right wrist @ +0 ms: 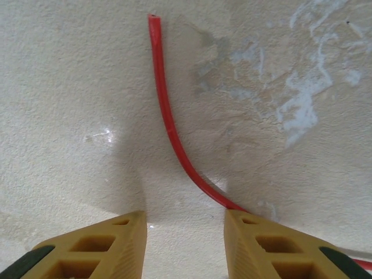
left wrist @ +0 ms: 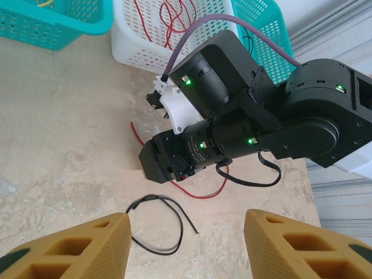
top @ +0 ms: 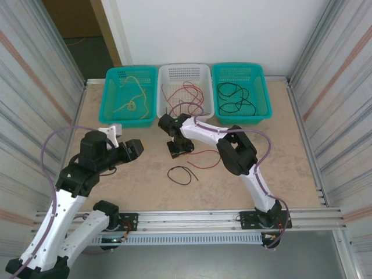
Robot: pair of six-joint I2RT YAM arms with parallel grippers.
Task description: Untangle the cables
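Two cables lie loose on the table. A red cable (right wrist: 168,119) curves across the right wrist view, and its lower stretch runs under the tip of the right finger (right wrist: 256,244). My right gripper (right wrist: 185,216) is open, low over the table, with bare surface between its fingertips. In the left wrist view this red cable (left wrist: 201,197) comes out from beneath the right gripper (left wrist: 157,165). A black cable (left wrist: 182,228) forms a loose loop nearer to me. My left gripper (left wrist: 187,220) hangs open well to the left of that loop, holding nothing.
Three baskets stand along the far edge. The left teal basket (top: 111,78) holds a yellowish cable, the white basket (top: 185,70) holds red cables, and the right teal basket (top: 239,68) holds black ones. Corrugated walls close in both sides.
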